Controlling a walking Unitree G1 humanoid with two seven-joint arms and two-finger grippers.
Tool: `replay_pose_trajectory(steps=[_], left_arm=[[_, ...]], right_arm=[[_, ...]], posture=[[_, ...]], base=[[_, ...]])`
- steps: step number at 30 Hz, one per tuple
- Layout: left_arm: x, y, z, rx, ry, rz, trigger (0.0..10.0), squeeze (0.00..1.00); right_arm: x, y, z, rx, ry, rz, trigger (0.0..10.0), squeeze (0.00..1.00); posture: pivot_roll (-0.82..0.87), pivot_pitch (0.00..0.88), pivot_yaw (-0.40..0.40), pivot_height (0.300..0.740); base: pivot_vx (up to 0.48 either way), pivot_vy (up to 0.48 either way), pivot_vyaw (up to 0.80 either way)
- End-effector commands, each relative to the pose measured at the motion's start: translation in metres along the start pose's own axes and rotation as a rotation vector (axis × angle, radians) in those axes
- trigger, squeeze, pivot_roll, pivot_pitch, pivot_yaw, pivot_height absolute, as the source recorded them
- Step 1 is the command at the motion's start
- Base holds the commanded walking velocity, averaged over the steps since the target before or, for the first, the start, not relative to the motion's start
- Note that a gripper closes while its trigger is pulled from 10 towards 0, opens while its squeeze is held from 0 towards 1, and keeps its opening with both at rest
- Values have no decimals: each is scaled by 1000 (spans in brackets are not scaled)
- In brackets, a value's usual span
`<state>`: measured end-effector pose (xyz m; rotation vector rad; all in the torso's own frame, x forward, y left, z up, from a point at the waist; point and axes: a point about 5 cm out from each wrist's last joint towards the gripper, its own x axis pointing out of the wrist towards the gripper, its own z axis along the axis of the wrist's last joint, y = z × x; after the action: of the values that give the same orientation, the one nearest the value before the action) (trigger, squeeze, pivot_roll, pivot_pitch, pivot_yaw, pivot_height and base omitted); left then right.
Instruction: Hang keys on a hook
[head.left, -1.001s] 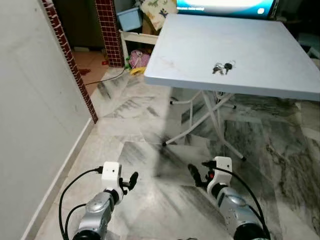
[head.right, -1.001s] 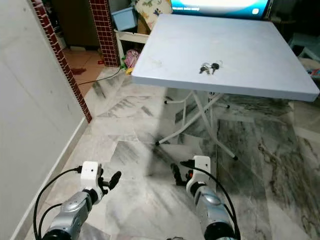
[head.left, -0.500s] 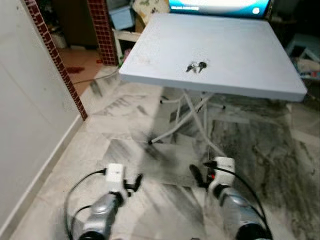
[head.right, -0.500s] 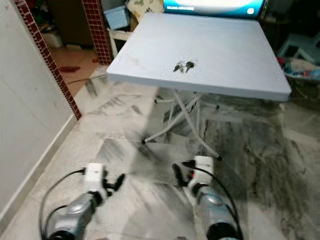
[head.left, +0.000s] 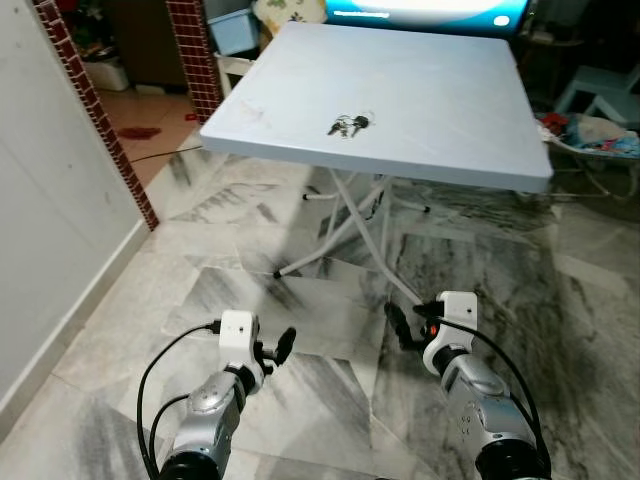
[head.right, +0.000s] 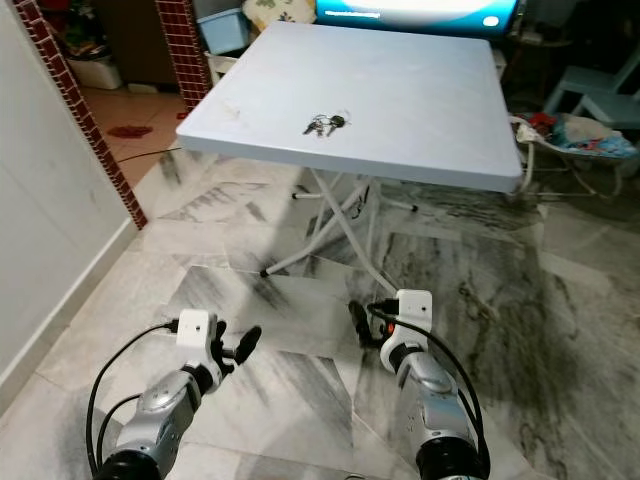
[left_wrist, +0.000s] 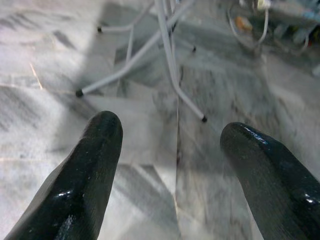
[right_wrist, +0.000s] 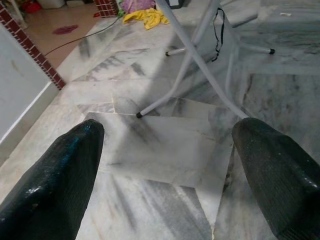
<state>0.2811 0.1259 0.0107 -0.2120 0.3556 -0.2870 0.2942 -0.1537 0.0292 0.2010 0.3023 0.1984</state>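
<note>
On the pale grey folding table (head.left: 440, 110), toward its near-left part, lies one bunch of keys (head.left: 347, 124): small dark metal pieces, a couple with black heads, exact count too small to tell. Tabletop is square, matte, smooth, faintly scuffed near the left corner. It stands on thin white tubular legs (head.left: 345, 225) that cross under it, with dark end caps on the floor.

Floor (head.left: 300, 300) is polished marble slabs, white with grey and near-black veining, glossy, with visible joints. Left side: a plain off-white wall (head.left: 50, 220) ending in an edge of dark red small tiles (head.left: 95, 110); a second column of the same tile (head.left: 190, 45) stands farther back. A thin black cable (head.left: 165, 153) runs across the floor past it. A lit screen strip (head.left: 420, 12) glows behind the table; no readable writing anywhere.

Left gripper (head.left: 278, 352) hangs low over the floor, well short of the table. Its two glossy black rounded fingers (left_wrist: 85, 175) are spread wide with nothing between them. Right gripper (head.left: 402, 326) is likewise low, its two matte, fine-textured black fingers (right_wrist: 55, 180) wide apart and empty. Both wrists carry a white boxy camera housing with a black cable loop; arms are silver metal. Keys are well apart from both grippers.
</note>
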Motion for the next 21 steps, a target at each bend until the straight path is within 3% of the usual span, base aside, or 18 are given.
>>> replay_pose_trajectory(steps=[1,6,13,16,21], left_arm=[[3,2,13,-14,-45,4,10000,0],[4,-2,20,-22,-71,-21,10000,0],[1,-7,27,-29,-103,-40,10000,0],[0,-17,44,80,-171,-78,10000,0],[-2,-32,74,95,-292,-120,10000,0]], right_arm=[[1,7,1,-5,1,19,10000,0],[0,10,4,-9,-13,25,10000,0],[0,17,20,-73,-60,33,10000,0],[-1,26,32,-145,-96,68,10000,0],[-7,28,60,-194,-222,27,10000,0]], posture=[[-9,84,3,740],[-7,86,4,740],[-10,92,3,740],[-19,94,5,740],[-20,100,2,740]], base=[[0,0,0],[0,0,0],[341,0,0],[368,0,0],[356,0,0]])
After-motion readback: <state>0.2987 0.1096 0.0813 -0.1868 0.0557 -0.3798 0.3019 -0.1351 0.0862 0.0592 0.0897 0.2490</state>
